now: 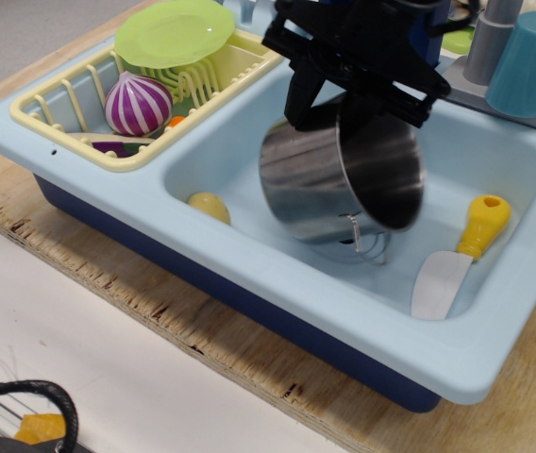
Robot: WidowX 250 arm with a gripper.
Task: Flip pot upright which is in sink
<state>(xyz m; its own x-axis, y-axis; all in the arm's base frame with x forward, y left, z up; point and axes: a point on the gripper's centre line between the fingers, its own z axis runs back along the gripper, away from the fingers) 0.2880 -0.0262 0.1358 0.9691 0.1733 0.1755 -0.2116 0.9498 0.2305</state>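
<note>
The shiny steel pot (310, 184) is in the basin of the light blue sink (249, 283), tilted on its side with its mouth facing right and toward the camera. One wire loop handle hangs at its lower rim. My black gripper (325, 109) comes down from above and is shut on the pot's upper rim, one finger outside the wall and one inside the mouth. The pot's lower edge is near the basin floor; I cannot tell whether it touches.
A spatula with a yellow handle (457, 260) lies in the basin's right corner. A yellow round item (209, 206) lies at the left. A yellow dish rack (70, 94) holds a green plate (174, 33) and a purple onion (138, 104). A teal cup (530, 64) stands at the back right.
</note>
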